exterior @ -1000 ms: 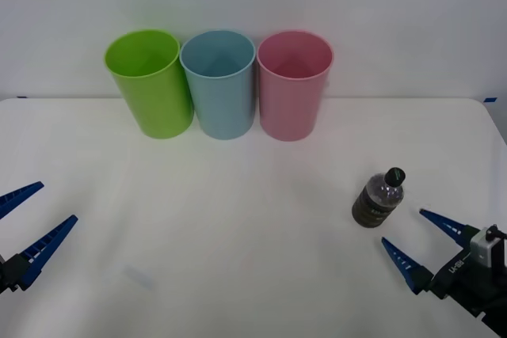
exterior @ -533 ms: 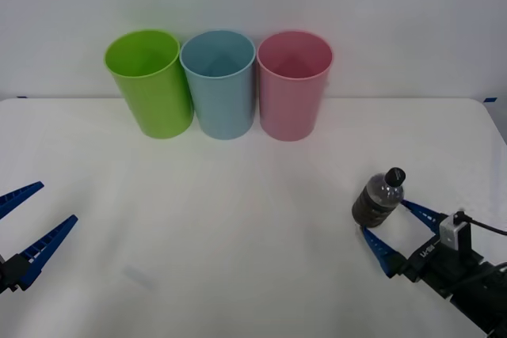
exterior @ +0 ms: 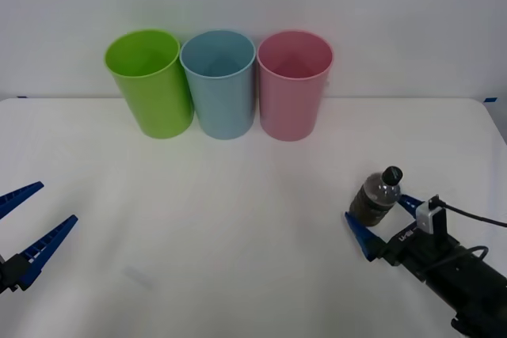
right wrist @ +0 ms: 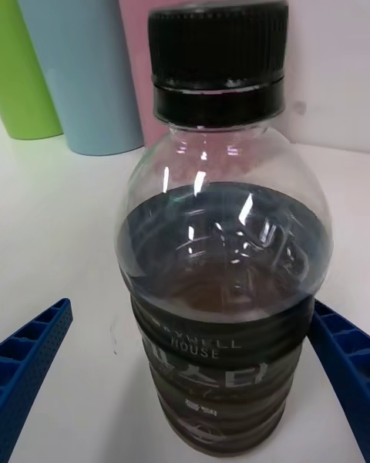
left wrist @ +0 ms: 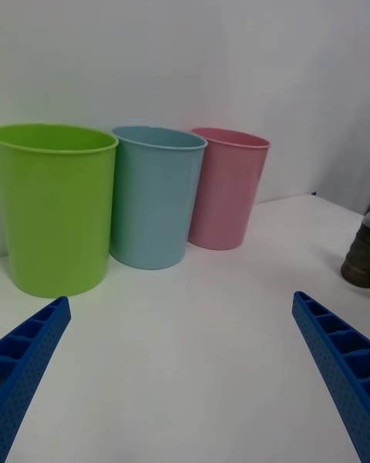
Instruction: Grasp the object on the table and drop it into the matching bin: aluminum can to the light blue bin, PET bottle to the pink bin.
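The PET bottle [exterior: 379,194], small and clear with a black cap and dark label, stands upright on the white table [exterior: 238,219] at the right. My right gripper [exterior: 378,212] is open, one blue finger on each side of the bottle's lower body. The right wrist view has the bottle [right wrist: 223,278] close up between the fingertips [right wrist: 46,332], with a visible gap only on the left. The pink bin [exterior: 294,85] stands at the back, right of the light blue bin [exterior: 219,83]. My left gripper [exterior: 55,202] waits open at the left edge.
A lime green bin [exterior: 150,82] stands left of the light blue one; the three bins form a tight row against the white back wall. In the left wrist view the bins [left wrist: 154,197] stand ahead and the bottle [left wrist: 358,256] is off to one side.
My right gripper has slid forward and left, from short of the bottle to straddling it with its fingers. The bottle and the left arm have stayed put.
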Motion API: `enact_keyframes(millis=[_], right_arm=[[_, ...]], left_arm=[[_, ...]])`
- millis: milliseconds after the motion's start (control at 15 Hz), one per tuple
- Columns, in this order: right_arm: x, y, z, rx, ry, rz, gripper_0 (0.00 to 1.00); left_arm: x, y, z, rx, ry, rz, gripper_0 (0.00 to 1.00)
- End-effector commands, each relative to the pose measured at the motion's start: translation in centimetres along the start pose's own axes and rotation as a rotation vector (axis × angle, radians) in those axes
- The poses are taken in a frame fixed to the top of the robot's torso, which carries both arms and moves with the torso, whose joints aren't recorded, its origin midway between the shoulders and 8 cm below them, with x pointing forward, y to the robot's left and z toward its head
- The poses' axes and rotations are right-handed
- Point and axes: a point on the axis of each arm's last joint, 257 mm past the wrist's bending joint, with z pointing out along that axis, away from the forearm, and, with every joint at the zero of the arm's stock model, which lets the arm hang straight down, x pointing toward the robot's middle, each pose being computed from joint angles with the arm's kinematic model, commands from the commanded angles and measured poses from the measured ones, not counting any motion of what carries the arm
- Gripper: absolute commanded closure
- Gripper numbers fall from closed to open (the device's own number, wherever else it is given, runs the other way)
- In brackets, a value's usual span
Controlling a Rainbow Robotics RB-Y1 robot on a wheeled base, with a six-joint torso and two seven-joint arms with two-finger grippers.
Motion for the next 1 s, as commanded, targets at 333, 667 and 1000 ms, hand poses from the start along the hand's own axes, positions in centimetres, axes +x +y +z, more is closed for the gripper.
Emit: enact_keyframes(millis=[333,667,1000], right_arm=[[-0.4,-0.3,1.6,0.041,-0.002,-0.009,0.00],[-0.4,-0.4,1.9,0.047,0.000,-0.015,0.00],[-0.4,-0.3,1.9,0.048,-0.001,-0.021,0.18]], left_arm=[[0.0,0.0,0.0,0.000,0.000,0.000,0.00],[0.0,0.0,0.0,0.000,0.000,0.000,0.00],[0.0,0.0,0.0,0.000,0.000,0.000,0.00]])
